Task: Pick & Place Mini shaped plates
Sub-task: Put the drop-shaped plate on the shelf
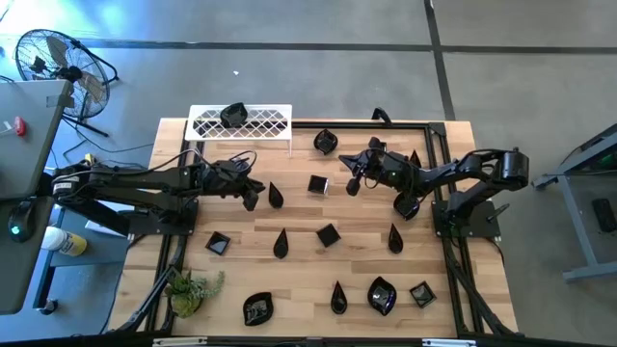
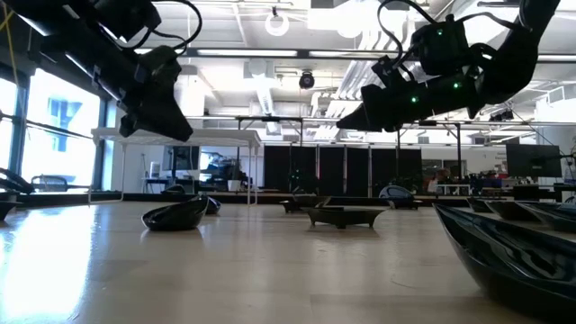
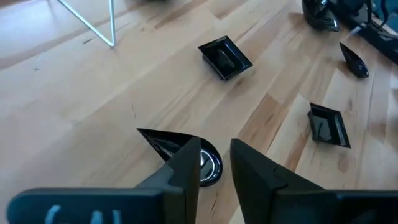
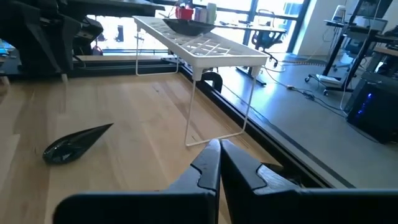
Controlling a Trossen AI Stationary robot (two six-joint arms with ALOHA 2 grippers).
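Black left gripper [image 3: 214,165], slightly parted, hovers over teardrop plate [image 3: 171,148], empty.

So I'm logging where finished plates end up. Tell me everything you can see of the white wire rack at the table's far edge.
The white lattice wire rack is a flat rectangular grid shelf, seemingly coated metal, raised on thin wire legs. It stands upright along the wooden table's far edge, beyond the left gripper. One glossy black plate rests on its top; nothing else touches it.
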